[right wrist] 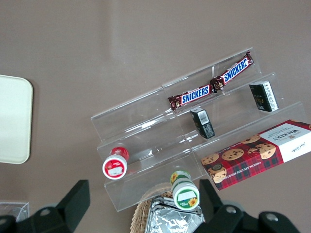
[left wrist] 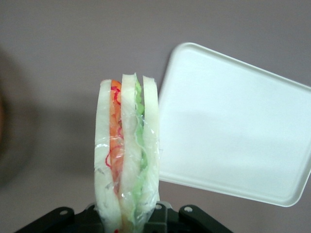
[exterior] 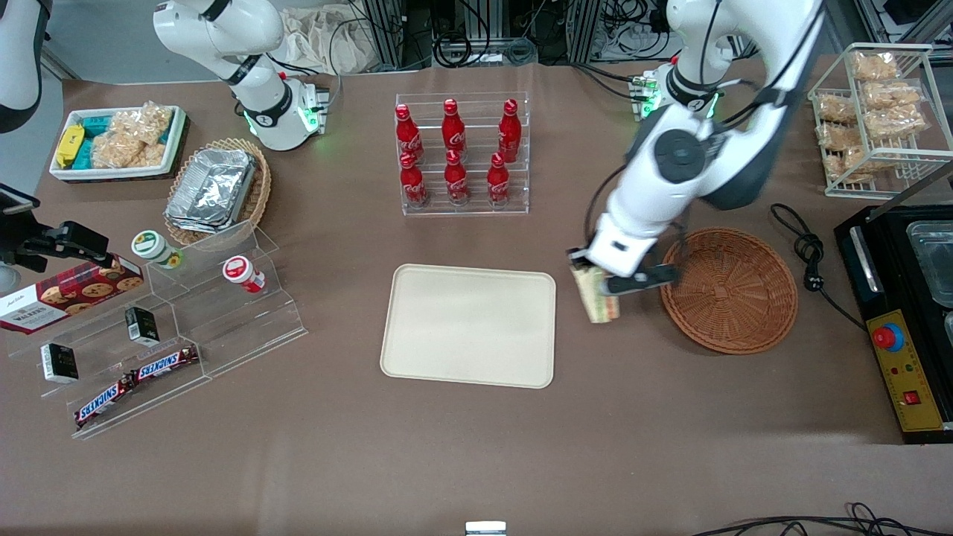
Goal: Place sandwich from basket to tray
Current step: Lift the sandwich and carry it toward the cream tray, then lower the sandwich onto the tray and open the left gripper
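Sandwich (left wrist: 127, 155) is up off the table in my gripper (exterior: 607, 285), held on edge w/ layers showing so it clears the rim on the way over. My fingers (left wrist: 192, 216) are clamped on its base. Basket (exterior: 730, 290) sits just beside them, tray (exterior: 469, 325) near, not under yet.

I see a brown table (exterior: 476, 447) carrying the cream tray (exterior: 469, 325) at its middle. The reddish basket (exterior: 730, 290) sits beside it toward the working arm's end, a black machine (exterior: 904, 313) past that. Farther from the camera stands a bottle rack (exterior: 461, 152). Toward the parked arm's end rest a clear stepped stand (exterior: 171, 335), a foil-tray basket (exterior: 216, 190) and a white snack box (exterior: 115, 141). The gripper (exterior: 595, 279) hangs above the table between tray and basket.
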